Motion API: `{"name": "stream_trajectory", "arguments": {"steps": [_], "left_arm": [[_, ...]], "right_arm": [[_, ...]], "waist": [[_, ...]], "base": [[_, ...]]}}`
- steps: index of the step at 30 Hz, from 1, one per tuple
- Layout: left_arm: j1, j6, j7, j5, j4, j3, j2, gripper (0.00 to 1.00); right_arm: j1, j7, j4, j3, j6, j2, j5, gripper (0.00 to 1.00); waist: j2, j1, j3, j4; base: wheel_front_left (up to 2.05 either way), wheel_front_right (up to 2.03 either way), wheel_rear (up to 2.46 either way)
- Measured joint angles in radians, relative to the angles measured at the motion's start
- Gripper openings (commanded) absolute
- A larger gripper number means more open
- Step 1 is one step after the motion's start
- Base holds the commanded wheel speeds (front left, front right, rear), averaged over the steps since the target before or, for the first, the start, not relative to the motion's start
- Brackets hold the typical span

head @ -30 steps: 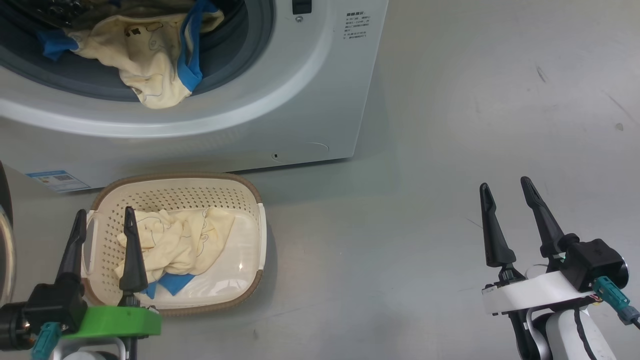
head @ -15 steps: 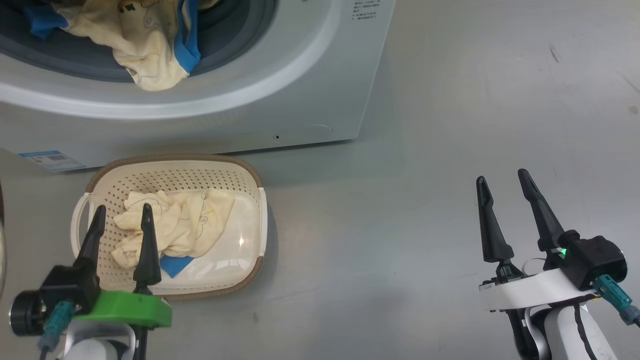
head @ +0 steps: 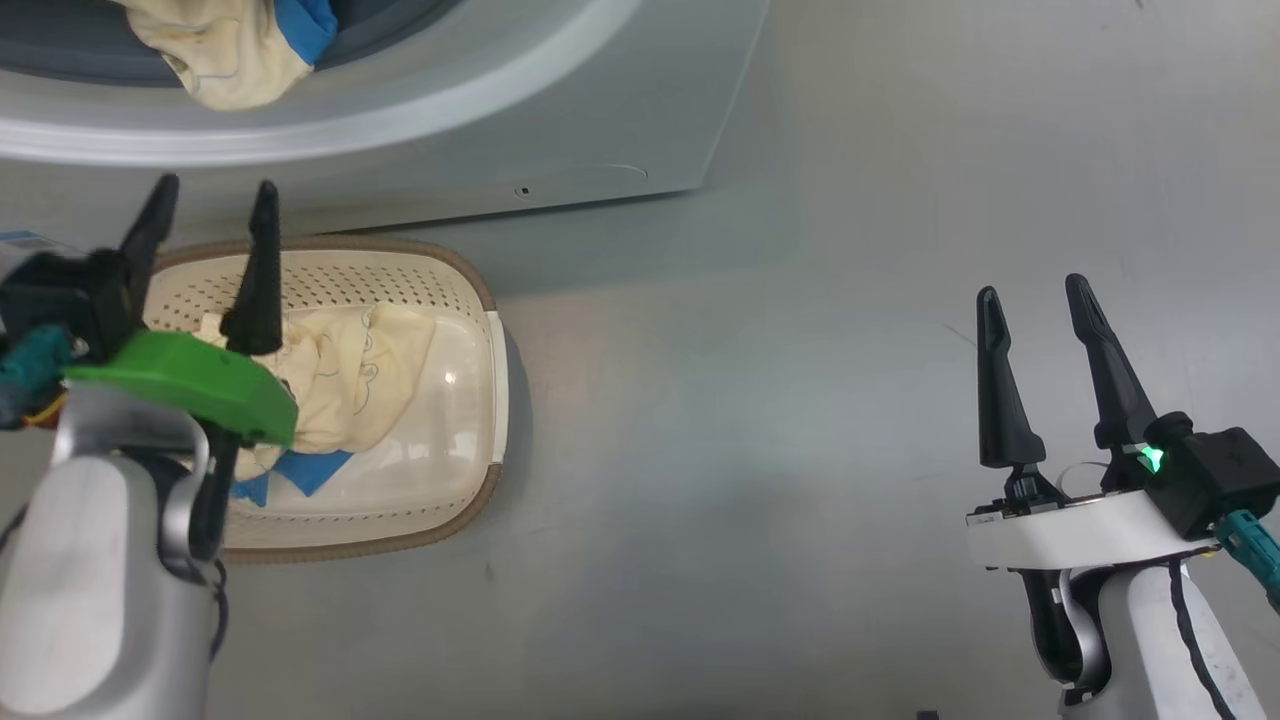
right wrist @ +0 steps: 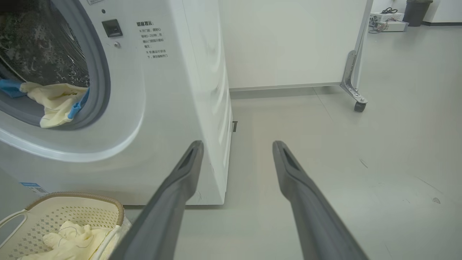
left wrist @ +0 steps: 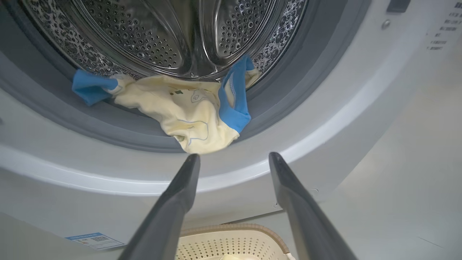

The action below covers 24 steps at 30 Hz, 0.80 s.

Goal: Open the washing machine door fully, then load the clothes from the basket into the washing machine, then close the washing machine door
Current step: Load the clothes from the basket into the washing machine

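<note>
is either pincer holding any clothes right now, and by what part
Nothing is held. The left pincer, above the basket, and the right pincer, over the floor, are both open and empty; clothes lie in the basket.

Background only: smooth grey floor (head: 800,420), slightly glossy, with soft reflections. In the head view there's a small dark speck (head: 487,572) on it and a thin scratch (head: 958,335) further right. Right wrist view: white partition panel (right wrist: 288,39) stands upright on the floor, grey strip (right wrist: 285,91) along its bottom edge. Metal bracket (right wrist: 351,77) at the panel's lower right corner, black caster (right wrist: 358,106) under it, touching the floor. Far back past the panel: dark bin (right wrist: 417,11), white box (right wrist: 388,16) near it with cables on top. Dark scuff (right wrist: 436,200) on the floor, lower right. Far items too small to detail.
</note>
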Motion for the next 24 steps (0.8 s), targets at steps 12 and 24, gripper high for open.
{"name": "stream_trajectory", "arguments": {"steps": [12, 24], "left_arm": [[-0.275, -0.016, 0.292, -0.023, 0.05, 0.027, 0.141, 1.0], [-0.514, -0.007, 0.594, -0.058, 0.113, 0.127, 0.299, 1.0]], "right_arm": [[-0.085, 0.0, -0.008, 0.048, -0.007, 0.0, 0.107, 1.0], [-0.154, 0.0, -0.011, 0.122, -0.019, 0.0, 0.196, 1.0]], "waist": [[0.0, 0.0001, 0.092, -0.06], [0.0, 0.0002, 0.173, -0.17]], "base": [[0.0, 0.0, 0.0], [0.0, 0.0, 0.0]]}}
